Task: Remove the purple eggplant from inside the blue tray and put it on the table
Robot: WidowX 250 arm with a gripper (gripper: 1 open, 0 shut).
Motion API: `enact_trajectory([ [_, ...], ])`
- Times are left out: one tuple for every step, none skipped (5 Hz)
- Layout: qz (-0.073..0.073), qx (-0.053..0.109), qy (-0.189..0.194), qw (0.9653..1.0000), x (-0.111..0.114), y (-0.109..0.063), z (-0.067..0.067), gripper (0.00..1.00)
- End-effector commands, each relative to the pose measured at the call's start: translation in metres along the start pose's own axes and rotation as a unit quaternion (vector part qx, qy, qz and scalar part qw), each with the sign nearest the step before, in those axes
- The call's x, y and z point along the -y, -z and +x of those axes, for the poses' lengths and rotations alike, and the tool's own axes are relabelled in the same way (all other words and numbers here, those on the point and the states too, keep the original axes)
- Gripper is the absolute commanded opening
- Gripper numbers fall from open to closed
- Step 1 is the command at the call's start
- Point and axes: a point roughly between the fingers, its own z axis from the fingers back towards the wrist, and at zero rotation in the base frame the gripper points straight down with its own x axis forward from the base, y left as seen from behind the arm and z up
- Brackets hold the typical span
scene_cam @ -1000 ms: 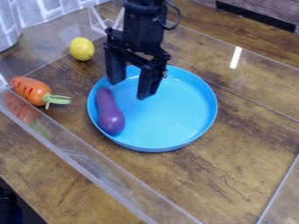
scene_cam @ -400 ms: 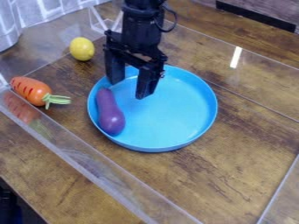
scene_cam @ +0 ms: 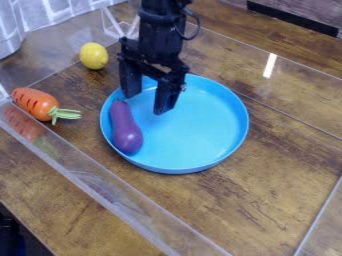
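The purple eggplant (scene_cam: 124,127) lies inside the blue tray (scene_cam: 214,130), along its left rim, with its long axis running toward the front. My gripper (scene_cam: 147,98) hangs pointing straight down over the tray's back left part, just above the eggplant's far end. Its two black fingers (scene_cam: 168,94) stand wide apart with nothing between them. The brown wood-plank table (scene_cam: 254,215) carries the tray.
An orange carrot (scene_cam: 36,103) with a green top lies on the table left of the tray. A yellow lemon (scene_cam: 92,56) sits at the back left. A clear plastic wall (scene_cam: 80,160) runs along the front left.
The gripper has sunk slightly and edged left, toward the eggplant's far end. The eggplant and tray have not moved.
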Motion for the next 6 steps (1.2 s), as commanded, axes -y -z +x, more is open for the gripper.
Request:
enact_trajectory([
  [0.009,0.027,-0.009,0.9996,-0.013,-0.012,0.007,1.0],
  [0.011,0.022,-0.007,0.9997,-0.015,-0.005,0.009,1.0],
  [0.012,0.018,-0.005,0.9998,-0.017,0.0,0.01,0.0],
  [0.015,0.015,-0.001,0.9998,-0.018,0.001,0.011,0.0],
  [0.022,0.019,-0.002,0.9996,-0.026,-0.012,0.012,0.0],
  [0.029,0.025,-0.004,0.9993,-0.037,-0.027,0.012,0.0],
])
